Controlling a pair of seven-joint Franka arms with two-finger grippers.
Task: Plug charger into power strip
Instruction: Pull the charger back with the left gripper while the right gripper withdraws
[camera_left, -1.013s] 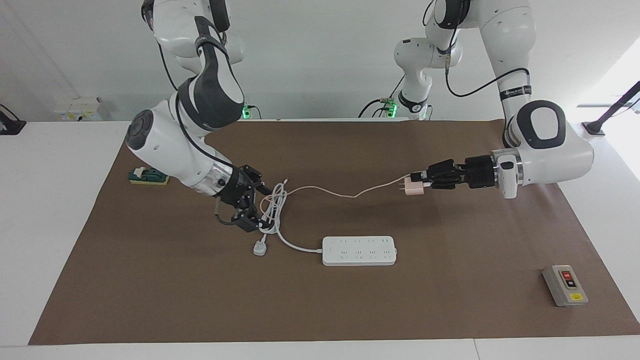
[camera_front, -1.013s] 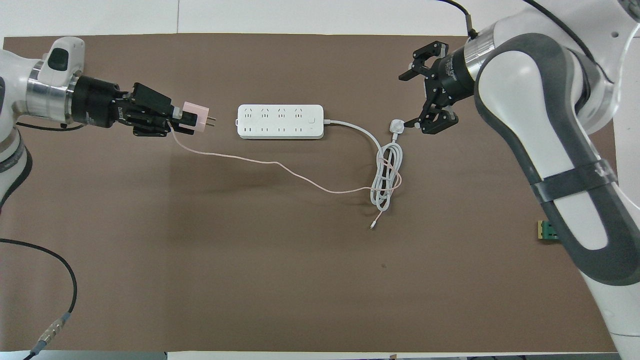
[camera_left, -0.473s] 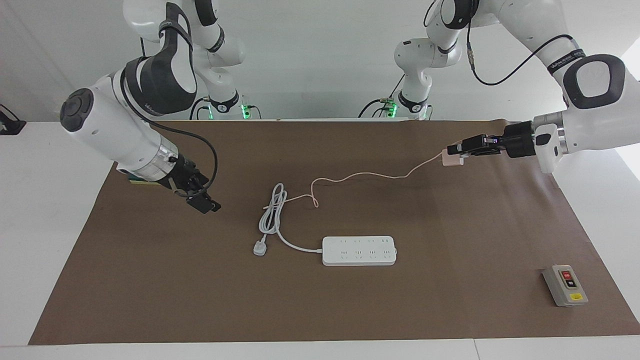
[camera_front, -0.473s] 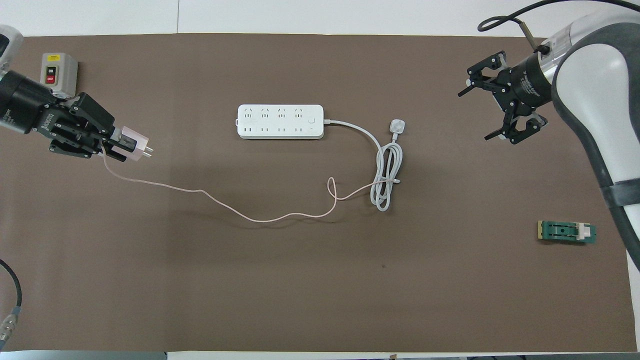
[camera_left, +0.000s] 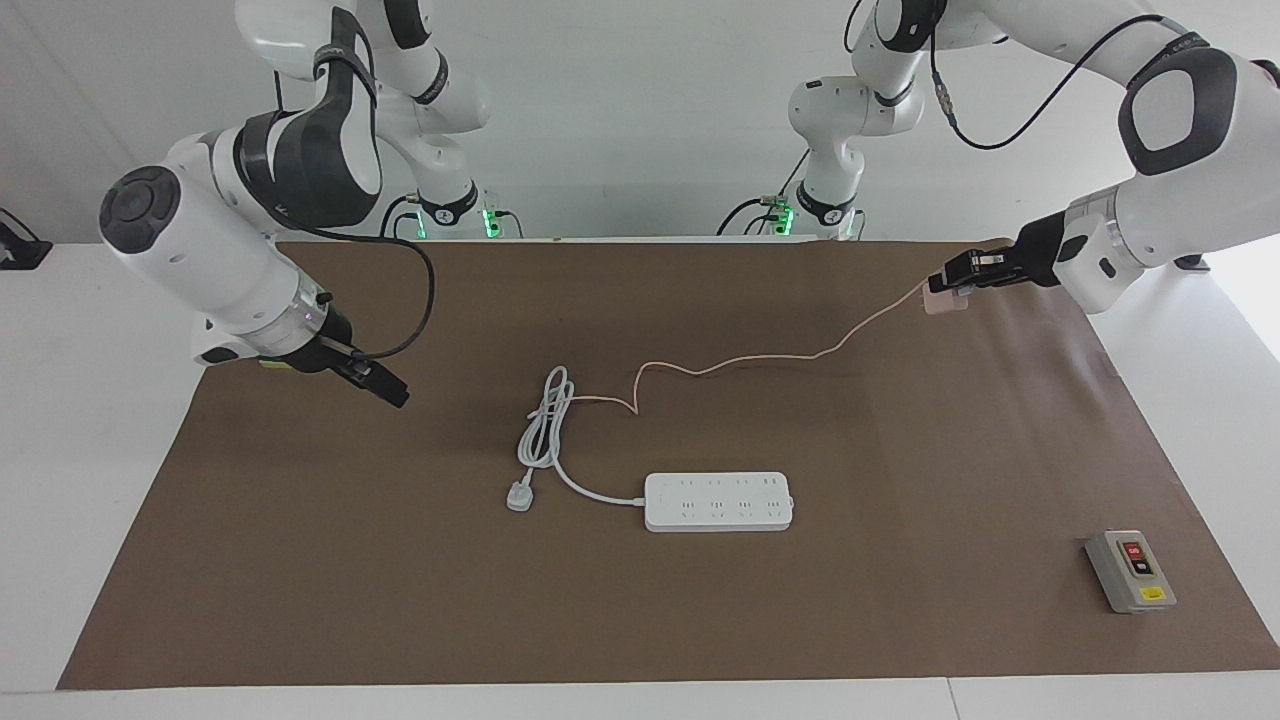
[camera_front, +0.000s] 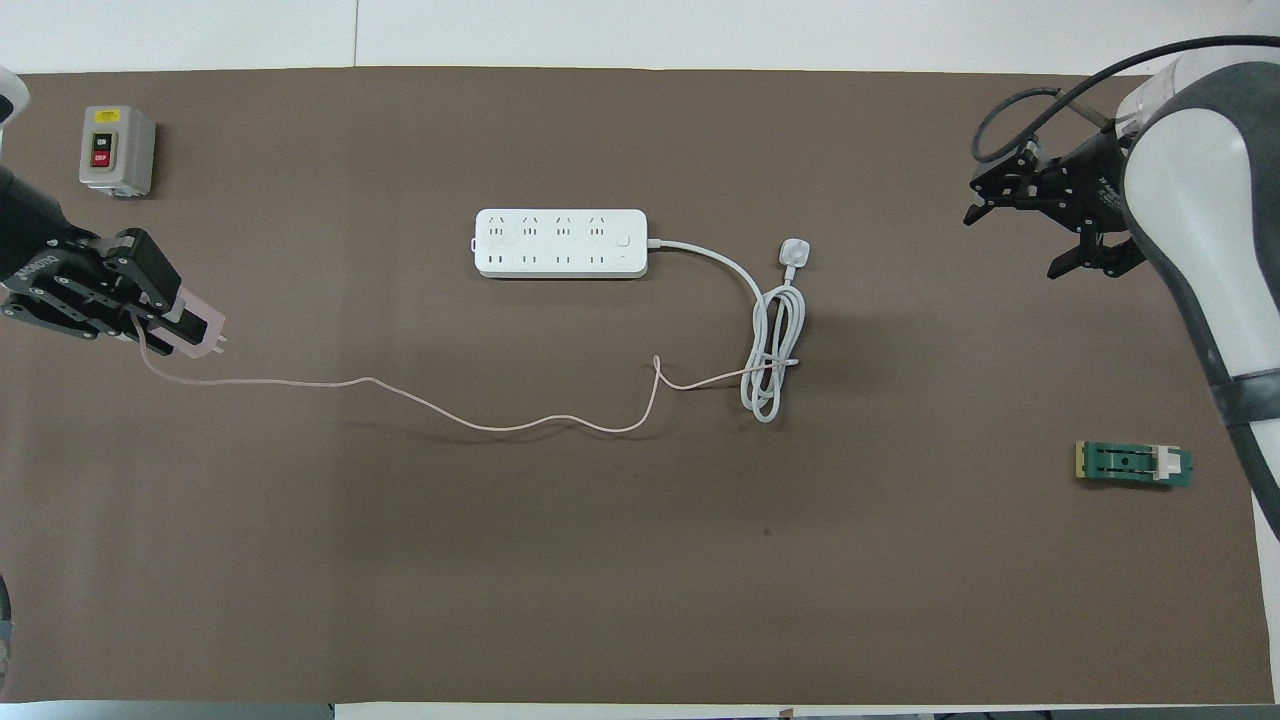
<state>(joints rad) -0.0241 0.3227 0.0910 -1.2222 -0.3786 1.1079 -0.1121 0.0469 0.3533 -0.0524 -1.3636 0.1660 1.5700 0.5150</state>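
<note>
- Left gripper (camera_left: 938, 288) is raised over the mat's edge at the left arm's end, clamped on the pink charger (camera_left: 944, 301).
- Its cable (camera_left: 740, 362) trails from the charger toward the power strip (camera_left: 718, 501).
- Right gripper (camera_front: 1040, 225) hangs spread, empty.

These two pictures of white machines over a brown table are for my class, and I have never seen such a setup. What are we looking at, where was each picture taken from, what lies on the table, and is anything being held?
These are two robot arms, each ending in a two-finger gripper. One picture is taken from across the table, facing the robots; the other from high above their own end, looking down.

The left gripper is shut on the charger, a small pink cube held up in the air; its thin pink cable trails down across the table. The right gripper is open and holds nothing.

On the brown table lie the power strip, its coiled white cord ending in a white plug, a grey switch box and a small green part. The charger is not yet plugged in.
</note>
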